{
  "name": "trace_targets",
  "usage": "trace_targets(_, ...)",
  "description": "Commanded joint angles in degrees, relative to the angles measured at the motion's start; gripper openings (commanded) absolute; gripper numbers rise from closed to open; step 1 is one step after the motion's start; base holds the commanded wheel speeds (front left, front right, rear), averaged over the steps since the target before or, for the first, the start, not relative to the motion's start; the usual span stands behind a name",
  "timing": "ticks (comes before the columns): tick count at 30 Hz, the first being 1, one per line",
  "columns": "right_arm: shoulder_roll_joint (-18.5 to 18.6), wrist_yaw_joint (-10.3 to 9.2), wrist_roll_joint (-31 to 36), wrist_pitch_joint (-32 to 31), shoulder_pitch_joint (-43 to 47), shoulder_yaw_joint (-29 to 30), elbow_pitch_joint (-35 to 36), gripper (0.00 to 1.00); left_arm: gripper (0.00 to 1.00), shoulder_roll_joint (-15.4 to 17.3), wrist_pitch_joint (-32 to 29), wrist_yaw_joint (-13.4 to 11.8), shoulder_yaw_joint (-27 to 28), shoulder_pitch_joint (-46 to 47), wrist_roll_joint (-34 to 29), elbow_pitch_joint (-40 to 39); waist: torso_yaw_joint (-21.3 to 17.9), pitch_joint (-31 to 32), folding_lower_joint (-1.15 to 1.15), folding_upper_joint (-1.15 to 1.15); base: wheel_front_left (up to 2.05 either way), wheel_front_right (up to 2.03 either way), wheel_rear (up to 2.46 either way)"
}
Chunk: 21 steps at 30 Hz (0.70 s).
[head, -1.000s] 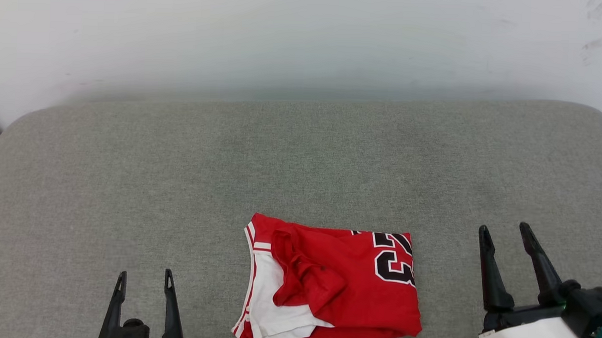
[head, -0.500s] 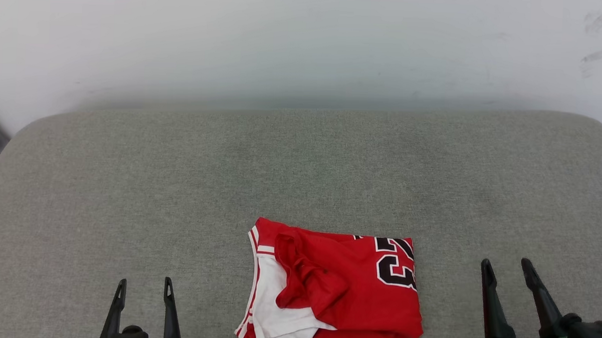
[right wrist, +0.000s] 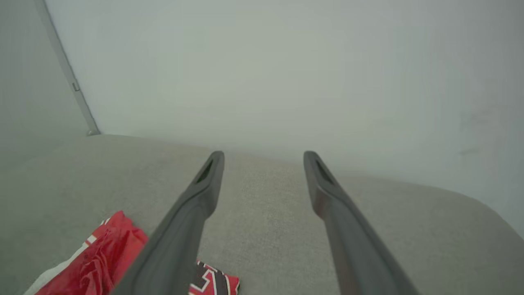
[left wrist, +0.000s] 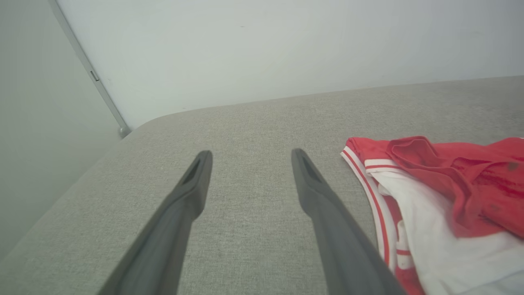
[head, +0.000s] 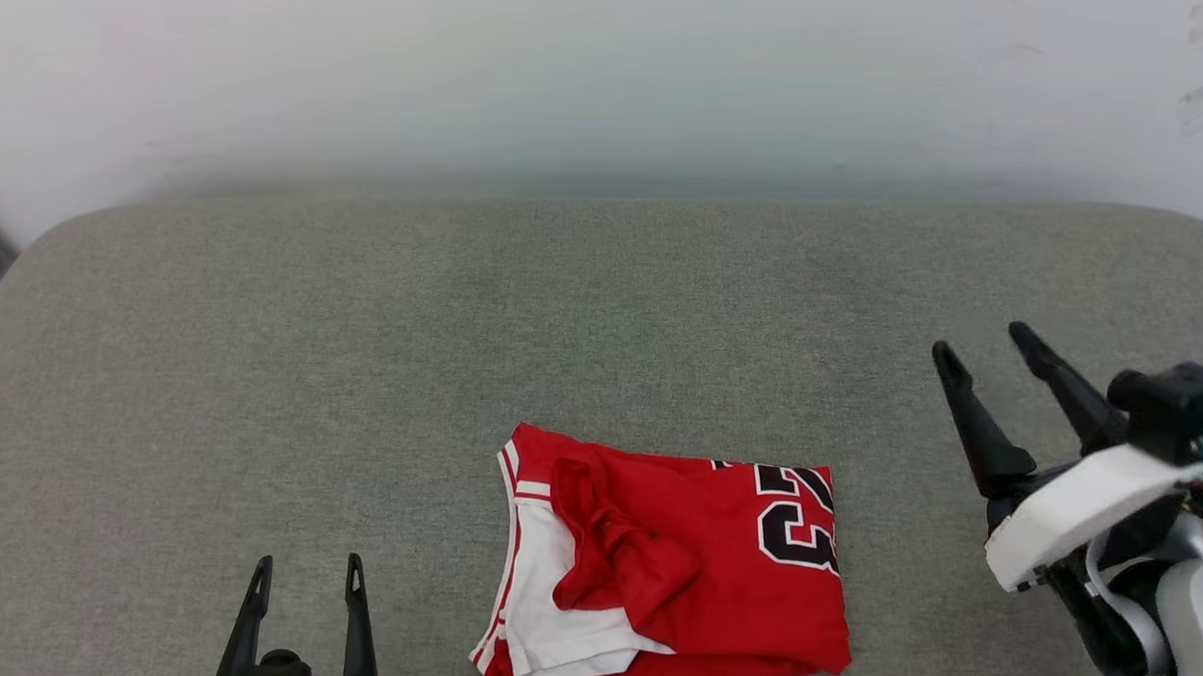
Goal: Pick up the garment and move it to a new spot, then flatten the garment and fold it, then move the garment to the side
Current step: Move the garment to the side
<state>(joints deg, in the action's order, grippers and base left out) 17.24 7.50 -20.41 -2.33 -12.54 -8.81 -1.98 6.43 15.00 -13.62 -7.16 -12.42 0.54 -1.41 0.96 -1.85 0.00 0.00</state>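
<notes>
Red shirt [head: 673,571], folded on grey cushion [head: 602,328], lies within reach between left gripper [head: 308,563] and right gripper [head: 980,338], both wide-spread and empty.

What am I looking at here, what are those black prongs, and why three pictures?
A two-armed robot, seen through its own cameras. The wide picture comes from its head, looking down; the other two come from each wrist, looking along the fingers. The black prongs are its left gripper and right gripper, both open, holding nothing. Between them, on the grey upholstered surface, lies a roughly folded red jersey with a white sleeve and the number 23, touched by neither.
</notes>
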Motion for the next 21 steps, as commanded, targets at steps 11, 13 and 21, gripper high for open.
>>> trace_targets(11, 11.61, -0.02, -34.83, -42.18, -4.62, -4.93, -5.90, 1.00, 1.00, -0.77, 0.25, 0.25, -0.77, 2.06, -0.36, -0.17, 0.35, -3.49, 0.00, 0.00, 0.00, 0.00, 0.00)
trace_targets(13, 11.44, -0.02, -35.80, -43.25, -4.98, -4.59, -6.92, 1.00, 1.00, -0.80, 0.25, 0.28, -0.81, 2.46, -0.33, -0.25, 0.42, -4.04, 0.00, 0.00, 0.00, 0.00, 0.00)
trace_targets(21, 7.03, -0.02, -39.50, -48.67, -7.75, -6.65, -12.47, 1.00, 1.00, -1.10, 0.25, 0.73, -1.53, 5.39, -0.45, -0.28, 2.04, -8.28, 0.00, 0.00, 0.00, 0.00, 0.00)
